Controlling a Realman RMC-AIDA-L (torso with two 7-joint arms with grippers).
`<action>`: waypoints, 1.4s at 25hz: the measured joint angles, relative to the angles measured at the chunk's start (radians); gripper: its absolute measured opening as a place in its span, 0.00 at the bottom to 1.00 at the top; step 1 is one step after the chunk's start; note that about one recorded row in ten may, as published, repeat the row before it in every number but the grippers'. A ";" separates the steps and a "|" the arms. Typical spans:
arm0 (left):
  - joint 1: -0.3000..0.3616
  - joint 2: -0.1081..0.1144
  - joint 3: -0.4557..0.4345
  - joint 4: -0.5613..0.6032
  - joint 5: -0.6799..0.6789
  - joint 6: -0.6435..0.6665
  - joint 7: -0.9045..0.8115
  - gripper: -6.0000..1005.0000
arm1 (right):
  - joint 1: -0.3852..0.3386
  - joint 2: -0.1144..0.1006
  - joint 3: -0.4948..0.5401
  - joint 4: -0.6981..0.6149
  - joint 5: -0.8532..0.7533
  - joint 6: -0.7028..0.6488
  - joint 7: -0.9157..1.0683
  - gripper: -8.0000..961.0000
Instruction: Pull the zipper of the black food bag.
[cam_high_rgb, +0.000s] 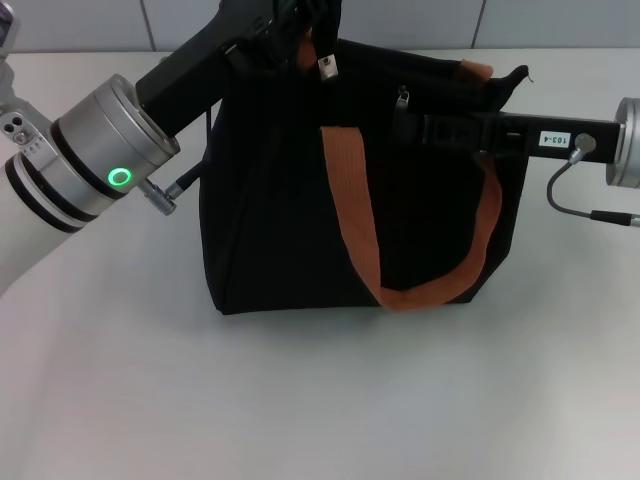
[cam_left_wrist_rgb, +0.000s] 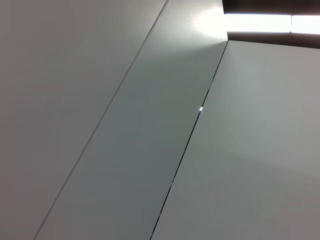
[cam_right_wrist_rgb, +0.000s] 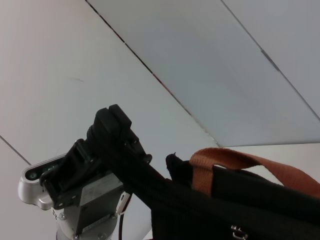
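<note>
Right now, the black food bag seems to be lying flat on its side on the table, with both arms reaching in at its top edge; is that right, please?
Not quite. The head view shows the black food bag standing upright on the table, not lying on its side. The rest holds: the left gripper is at its top left corner and the right gripper reaches in along the top edge near the zipper.

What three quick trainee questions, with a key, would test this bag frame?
1. True or false: the black food bag lies flat on its side.
2. Which grips the bag's top corner: A, the left hand; B, the right hand?
3. Fill in: in the head view, the zipper shows right next to the tip of the ____ hand.
Key: 1 false, it stands upright; 2 A; 3 right.
</note>
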 joint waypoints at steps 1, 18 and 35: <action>0.000 0.000 0.001 0.000 0.000 0.000 0.000 0.03 | 0.000 0.000 -0.001 0.000 0.000 0.000 0.001 0.16; 0.002 0.000 0.000 -0.011 0.003 0.004 -0.002 0.03 | -0.006 0.000 0.007 -0.002 -0.011 -0.009 0.011 0.01; 0.007 0.000 0.004 -0.013 0.004 0.011 -0.003 0.03 | 0.005 0.016 0.007 -0.003 -0.008 -0.002 0.007 0.11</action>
